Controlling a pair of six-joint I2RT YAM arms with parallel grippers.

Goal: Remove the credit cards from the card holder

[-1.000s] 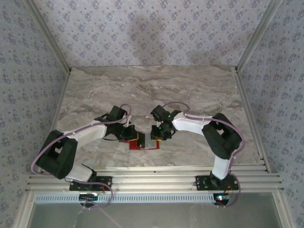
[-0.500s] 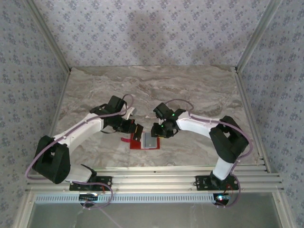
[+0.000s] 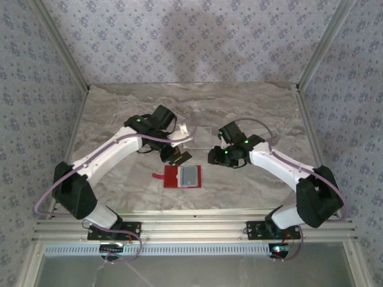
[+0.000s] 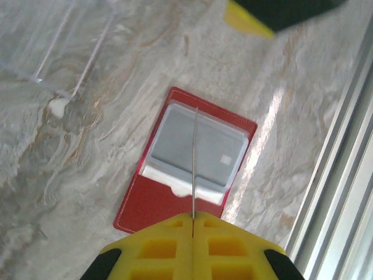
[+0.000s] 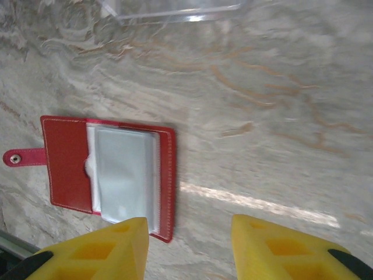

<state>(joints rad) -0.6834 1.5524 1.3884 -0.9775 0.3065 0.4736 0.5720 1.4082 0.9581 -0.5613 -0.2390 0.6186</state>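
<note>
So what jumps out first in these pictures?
The red holder lies flat on the marble table. Close by, the left gripper pinches a thin card seen edge-on, and the right gripper hangs open near the holder.

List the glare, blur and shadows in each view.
Top external: even light, a soft shadow on the back wall. Left wrist: a glare streak on the table beside the card holder; the yellow-and-dark shape at the top edge is blurred. Right wrist: a glare band on the table beside the sharp card holder.
</note>
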